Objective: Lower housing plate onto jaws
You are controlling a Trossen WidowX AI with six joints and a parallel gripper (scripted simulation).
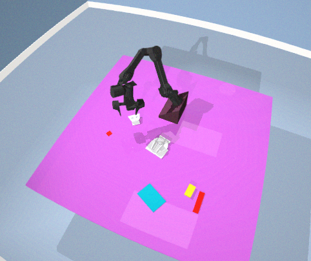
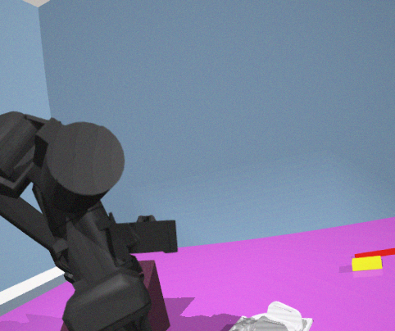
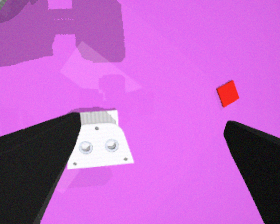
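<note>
The white housing plate (image 1: 135,120) (image 3: 98,137) lies on the magenta surface, with two round holes and a ribbed block at one edge. The white base (image 1: 160,155) (image 2: 307,324) stands apart from it, carrying the two jaws (image 1: 159,144); whether they sit fully on their pins is too small to tell. Only a corner of this assembly shows at the wrist view's top left. My gripper (image 1: 128,114) (image 3: 154,123) is open and empty above the surface. In the wrist view the plate is beside the left fingertip, off-centre between the fingers. The fingers are hidden in the exterior view.
A small red square (image 1: 109,133) (image 3: 228,93) lies on the far side of the gripper from the base. A cyan slab (image 1: 151,198), a yellow block (image 1: 190,190) (image 2: 366,263) and a red bar (image 1: 199,202) (image 2: 380,252) lie beyond the base. The arm stands on a dark red block (image 1: 172,113).
</note>
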